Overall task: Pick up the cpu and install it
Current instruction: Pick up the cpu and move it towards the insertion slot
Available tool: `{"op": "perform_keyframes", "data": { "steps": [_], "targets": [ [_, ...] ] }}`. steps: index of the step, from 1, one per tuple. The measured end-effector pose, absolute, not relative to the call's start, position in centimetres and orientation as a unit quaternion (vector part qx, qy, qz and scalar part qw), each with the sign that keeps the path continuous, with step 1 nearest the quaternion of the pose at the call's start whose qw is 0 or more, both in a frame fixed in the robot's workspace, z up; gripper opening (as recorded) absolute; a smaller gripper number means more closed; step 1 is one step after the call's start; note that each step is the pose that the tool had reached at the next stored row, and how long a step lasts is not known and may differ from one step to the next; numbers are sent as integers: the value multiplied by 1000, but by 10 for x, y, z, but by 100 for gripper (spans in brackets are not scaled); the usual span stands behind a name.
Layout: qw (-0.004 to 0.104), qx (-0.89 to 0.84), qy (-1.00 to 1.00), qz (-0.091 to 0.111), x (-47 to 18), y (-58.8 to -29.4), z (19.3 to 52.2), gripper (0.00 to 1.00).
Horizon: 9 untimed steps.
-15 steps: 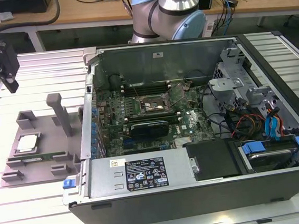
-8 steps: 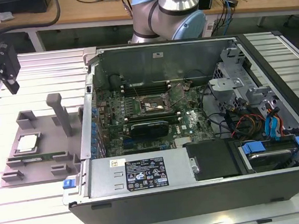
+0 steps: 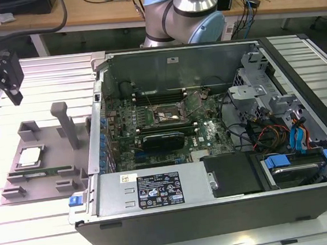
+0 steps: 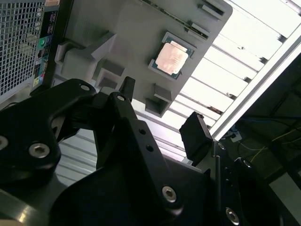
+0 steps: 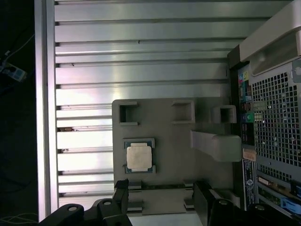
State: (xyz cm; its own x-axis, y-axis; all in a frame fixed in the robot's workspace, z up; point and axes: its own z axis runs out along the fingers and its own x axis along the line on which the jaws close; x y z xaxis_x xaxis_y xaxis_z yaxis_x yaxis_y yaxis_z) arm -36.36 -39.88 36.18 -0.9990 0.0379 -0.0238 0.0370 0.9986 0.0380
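My jaws stand spread with nothing between them, hanging clear of the grey holder tray (image 5: 174, 141). One finger (image 4: 195, 136) shows its dark pad, and the frame cuts off the linkage behind it. Beyond the fingertips the cpu (image 5: 139, 157) lies flat in its square recess in the tray, metal top up (any marking on it I cannot make out). The tray sits on the slatted surface (image 5: 141, 61), between the surface's edge rail and the open computer case (image 3: 213, 152). A printed label (image 3: 158, 188) marks the case's near wall. The socket (image 3: 166, 115) lies deep inside.

Shiny metal cpu (image 5: 139, 157); matt grey plastic holder (image 5: 178, 141).
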Motion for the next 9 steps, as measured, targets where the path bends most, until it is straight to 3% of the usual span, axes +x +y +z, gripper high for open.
{"op": "perform_keyframes", "data": {
  "steps": [9],
  "targets": [
    [12, 19, 1000, 19, -364, -399, 355, 66]
  ]
}}
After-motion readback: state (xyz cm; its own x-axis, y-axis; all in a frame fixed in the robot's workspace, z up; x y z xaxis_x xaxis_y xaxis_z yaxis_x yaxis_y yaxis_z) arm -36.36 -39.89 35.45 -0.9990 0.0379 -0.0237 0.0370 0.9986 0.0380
